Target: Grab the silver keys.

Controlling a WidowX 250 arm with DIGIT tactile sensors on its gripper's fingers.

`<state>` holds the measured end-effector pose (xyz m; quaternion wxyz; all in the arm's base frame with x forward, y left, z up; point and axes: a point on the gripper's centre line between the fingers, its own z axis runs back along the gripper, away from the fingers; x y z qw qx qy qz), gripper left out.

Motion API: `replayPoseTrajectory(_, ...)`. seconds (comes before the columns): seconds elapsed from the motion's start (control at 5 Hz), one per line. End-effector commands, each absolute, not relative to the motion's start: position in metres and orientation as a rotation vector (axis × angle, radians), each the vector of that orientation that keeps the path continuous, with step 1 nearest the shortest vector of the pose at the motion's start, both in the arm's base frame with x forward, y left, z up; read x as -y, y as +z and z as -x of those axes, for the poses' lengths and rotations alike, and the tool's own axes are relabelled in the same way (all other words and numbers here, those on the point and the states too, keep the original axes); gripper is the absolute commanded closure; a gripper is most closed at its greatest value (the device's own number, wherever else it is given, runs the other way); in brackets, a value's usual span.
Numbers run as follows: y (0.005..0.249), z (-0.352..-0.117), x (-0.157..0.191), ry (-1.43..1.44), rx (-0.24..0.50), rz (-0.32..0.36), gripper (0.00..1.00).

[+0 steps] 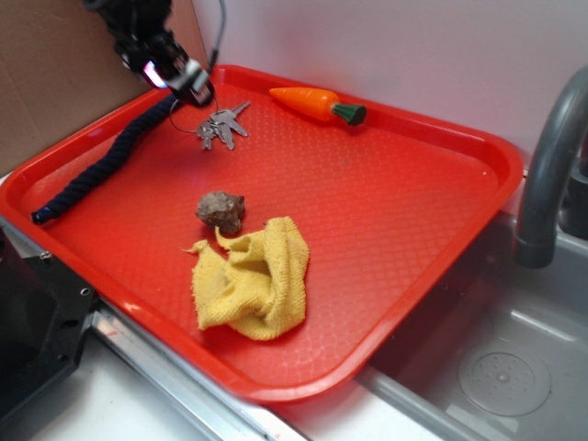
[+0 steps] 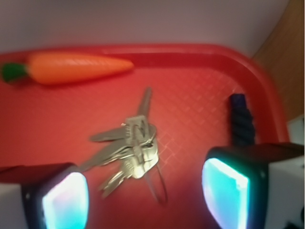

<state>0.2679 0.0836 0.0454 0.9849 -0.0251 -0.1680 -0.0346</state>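
plain pale wall (image 1: 413, 46) at the back, slightly pinkish-white, evenly lit with no hard shadows. brown cardboard panel (image 1: 55, 73) stands at the left rear corner, leaning against the wall; the same brown board (image 2: 286, 62) shows at the right edge of the wrist view. grey metal sink basin (image 1: 496, 358) at lower right with a round drain (image 1: 503, 377) in its floor. dull grey curved faucet pipe (image 1: 551, 156) rises at the right edge. white counter surface (image 1: 83, 409) at lower left, with a silver metal rail (image 1: 175, 377) running diagonally along it.
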Motion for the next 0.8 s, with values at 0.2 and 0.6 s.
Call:
replayPoseTrajectory(0.2, 0.0453, -0.2791, -0.0616, -0.108, 0.326, 0.02, 1.0)
replayPoseTrajectory(0.6, 0.0417, -0.2817, -0.0667, -0.09, 0.309, 0.01, 1.0)
